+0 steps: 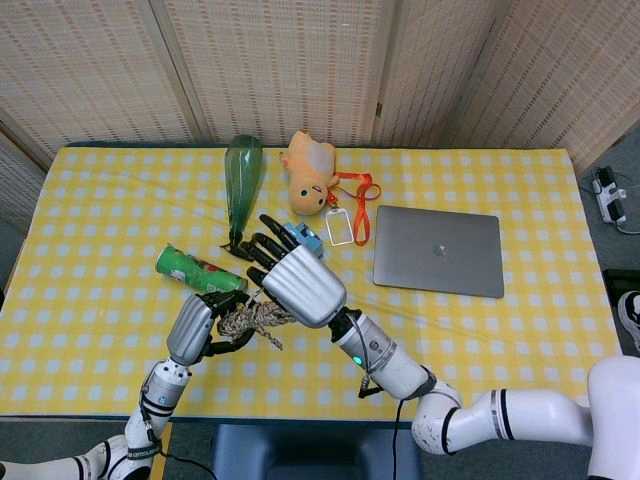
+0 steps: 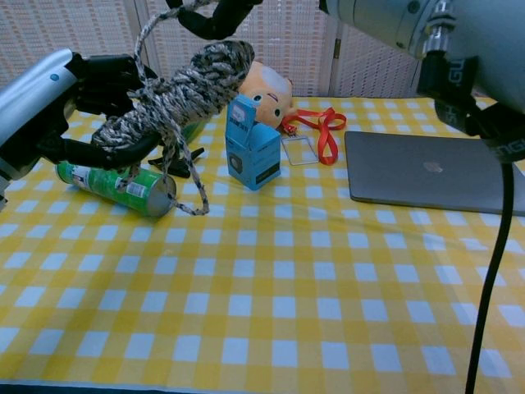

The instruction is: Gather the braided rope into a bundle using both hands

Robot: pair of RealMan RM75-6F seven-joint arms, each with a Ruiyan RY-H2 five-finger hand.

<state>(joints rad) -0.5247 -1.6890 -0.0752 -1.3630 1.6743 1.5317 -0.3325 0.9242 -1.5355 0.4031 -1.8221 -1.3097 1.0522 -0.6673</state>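
— Where is the rope (image 2: 172,94)?
— Bunched up in the left hand (image 1: 196,328), lifted above the green can (image 2: 115,181).
— And the right hand (image 1: 296,283)?
— Fingers spread, pinching a strand above the bundle. The table (image 2: 344,312) in front of the can is bare.

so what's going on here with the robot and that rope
The robot is bundling a braided rope. Its left hand grips the wound bundle, lifted above the yellow checked table, with a short loop hanging down. The right hand is over the bundle's top, fingers spread, with a strand running up to them. A green can, a blue carton, a plush toy and a closed laptop lie behind.
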